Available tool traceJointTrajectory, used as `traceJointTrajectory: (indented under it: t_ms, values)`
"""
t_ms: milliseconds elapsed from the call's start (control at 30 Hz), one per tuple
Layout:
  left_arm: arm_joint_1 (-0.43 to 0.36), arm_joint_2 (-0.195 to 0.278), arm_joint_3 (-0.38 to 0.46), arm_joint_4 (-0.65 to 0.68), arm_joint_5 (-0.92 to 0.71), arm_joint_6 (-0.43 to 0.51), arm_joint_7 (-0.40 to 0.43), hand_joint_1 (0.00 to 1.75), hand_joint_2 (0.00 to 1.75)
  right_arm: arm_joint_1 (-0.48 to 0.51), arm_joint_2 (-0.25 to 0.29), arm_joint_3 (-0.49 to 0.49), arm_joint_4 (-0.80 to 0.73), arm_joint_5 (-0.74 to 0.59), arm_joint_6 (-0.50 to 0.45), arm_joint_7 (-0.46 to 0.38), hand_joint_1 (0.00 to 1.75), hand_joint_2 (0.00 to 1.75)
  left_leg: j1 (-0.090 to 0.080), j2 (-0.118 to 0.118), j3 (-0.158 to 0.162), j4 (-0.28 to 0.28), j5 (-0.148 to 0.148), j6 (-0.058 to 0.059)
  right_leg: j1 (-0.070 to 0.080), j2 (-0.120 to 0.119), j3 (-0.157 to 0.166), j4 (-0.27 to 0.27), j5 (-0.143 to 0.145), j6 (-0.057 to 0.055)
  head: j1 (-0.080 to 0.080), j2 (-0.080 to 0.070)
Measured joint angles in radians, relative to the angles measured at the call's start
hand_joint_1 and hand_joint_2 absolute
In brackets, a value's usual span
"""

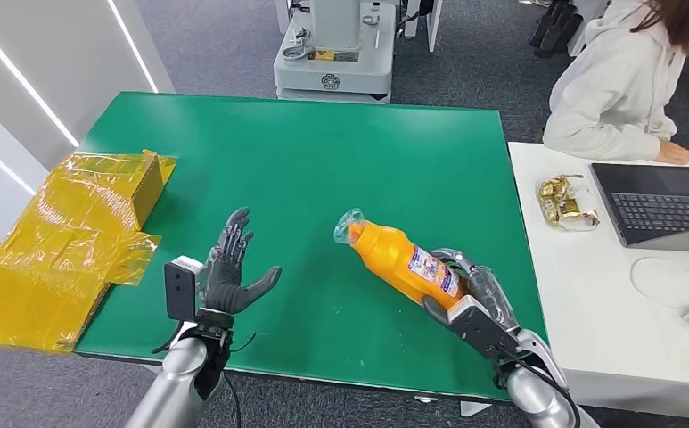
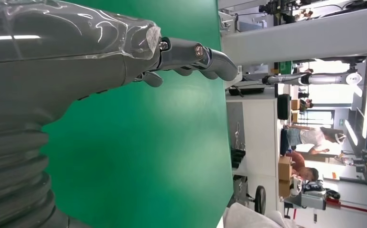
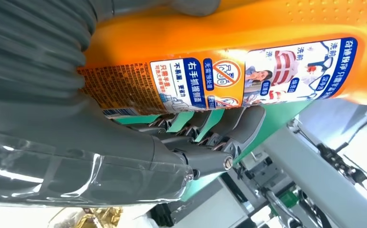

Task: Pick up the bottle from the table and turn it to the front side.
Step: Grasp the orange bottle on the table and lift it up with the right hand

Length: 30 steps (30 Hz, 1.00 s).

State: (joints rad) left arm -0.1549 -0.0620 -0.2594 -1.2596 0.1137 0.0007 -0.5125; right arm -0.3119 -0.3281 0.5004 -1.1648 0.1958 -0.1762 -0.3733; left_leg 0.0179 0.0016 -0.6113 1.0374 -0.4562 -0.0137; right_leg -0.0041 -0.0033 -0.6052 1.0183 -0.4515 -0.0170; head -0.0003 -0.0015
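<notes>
Step in hand, we judge: grasp done, turn pending. Right robot hand (image 1: pixel 479 299) grips orange bottle (image 1: pixel 403 259) by base end, cap twd counter (image 1: pixel 323 160) centre, body tilted. Left robot hand (image 1: pixel 229 267) wide, empty. Next: rotate wrist, bring front label fwd, w/o loosening grip

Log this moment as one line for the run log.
right hand: grips orange bottle, lifted, tilted, cap toward table centre | left hand: open above green table, holds nothing | label: visible, right wrist view
</notes>
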Motion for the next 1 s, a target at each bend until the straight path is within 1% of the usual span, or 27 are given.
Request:
traceJointTrajectory:
  t_ms: [167, 267, 400, 500, 567, 667, 833, 1000]
  values:
    - [-0.009, 0.01, -0.001, -0.005, -0.019, -0.013, 0.001, 0.0, 1.75, 0.023, 0.018, -0.031, -0.012, -0.014, -0.017, -0.047, 1.75, 1.75, 0.0, 0.0, 0.0, 0.0, 0.0, 0.0, 0.0, 0.0, 0.0, 0.0, 0.0, 0.0, 0.0, 0.0]
    - [-0.023, 0.018, -0.003, -0.009, 0.005, -0.073, 0.021, 0.0, 1.75, 0.023, 0.039, -0.041, -0.007, -0.03, -0.027, -0.081, 1.75, 1.75, 0.0, 0.0, 0.0, 0.0, 0.0, 0.0, 0.0, 0.0, 0.0, 0.0, 0.0, 0.0, 0.0, 0.0]
    - [-0.059, 0.026, -0.009, -0.007, 0.074, -0.179, 0.066, 0.0, 1.75, 0.007, 0.074, -0.043, 0.021, -0.049, -0.032, -0.116, 1.75, 1.75, 0.0, 0.0, 0.0, 0.0, 0.0, 0.0, 0.0, 0.0, 0.0, 0.001, 0.0, 0.0, 0.0, 0.0]
    - [-0.11, 0.03, -0.018, 0.007, 0.154, -0.277, 0.124, 0.0, 1.75, -0.029, 0.11, -0.043, 0.068, -0.075, -0.039, -0.155, 1.75, 1.75, 0.0, 0.0, 0.0, 0.0, 0.001, 0.0, 0.0, 0.0, 0.0, 0.001, 0.0, 0.0, 0.0, 0.0]
    - [-0.148, 0.03, -0.026, 0.02, 0.187, -0.313, 0.15, 0.0, 1.75, -0.055, 0.136, -0.043, 0.1, -0.096, -0.048, -0.181, 1.75, 1.75, 0.0, 0.0, 0.0, 0.0, 0.001, 0.0, 0.0, 0.001, 0.0, 0.001, 0.001, 0.0, 0.0, 0.0]
    - [-0.212, 0.028, -0.047, 0.049, 0.213, -0.33, 0.173, 0.0, 1.75, -0.092, 0.175, -0.042, 0.142, -0.124, -0.058, -0.199, 1.75, 1.75, 0.0, 0.0, -0.001, 0.0, 0.002, 0.0, 0.0, 0.0, -0.001, 0.001, 0.001, -0.001, 0.0, 0.0]
    - [-0.31, 0.017, -0.094, 0.099, 0.258, -0.352, 0.202, 0.0, 1.75, -0.135, 0.233, -0.041, 0.176, -0.151, -0.065, -0.204, 1.75, 1.75, 0.0, 0.0, -0.001, 0.001, 0.002, 0.001, 0.0, 0.0, -0.002, 0.001, 0.001, -0.001, 0.0, 0.0]
    - [-0.392, -0.009, -0.149, 0.154, 0.292, -0.354, 0.215, 0.0, 1.75, -0.173, 0.276, -0.039, 0.211, -0.165, -0.063, -0.203, 1.75, 1.75, 0.0, 0.0, -0.002, 0.001, 0.002, 0.001, 0.0, 0.0, -0.003, 0.001, 0.001, -0.001, 0.0, 0.0]
